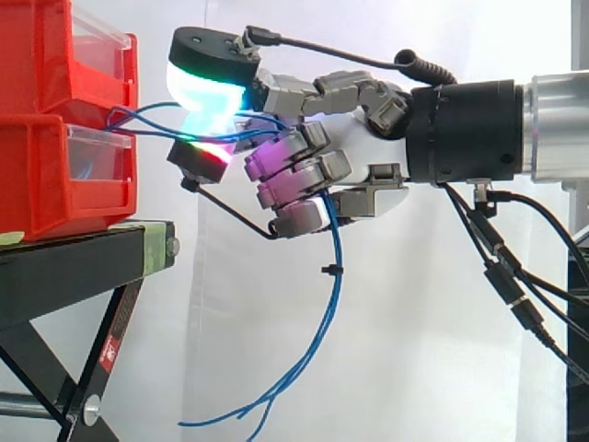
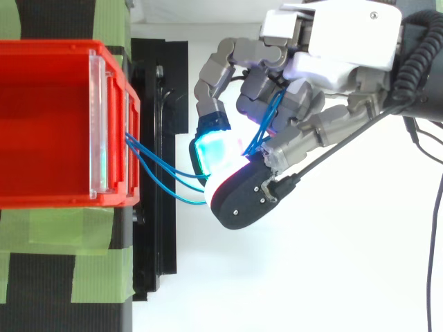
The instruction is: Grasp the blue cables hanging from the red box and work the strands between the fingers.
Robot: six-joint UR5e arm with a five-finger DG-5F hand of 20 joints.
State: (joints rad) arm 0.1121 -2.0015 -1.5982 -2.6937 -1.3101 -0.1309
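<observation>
Standing on the black stand (image 1: 64, 267), the red box (image 1: 46, 184) is faced by the hand (image 1: 359, 138), whose fingers are curled round the blue cables (image 1: 337, 249); strands are strung level from box to fingers, then hung downward.

side cam: ~bin height, faces level across work, close-in | top cam: overhead, faces straight down, close-in | shared: red bins (image 1: 46, 184) front, hand (image 1: 359, 138), blue cables (image 1: 333, 249) btwn them
</observation>
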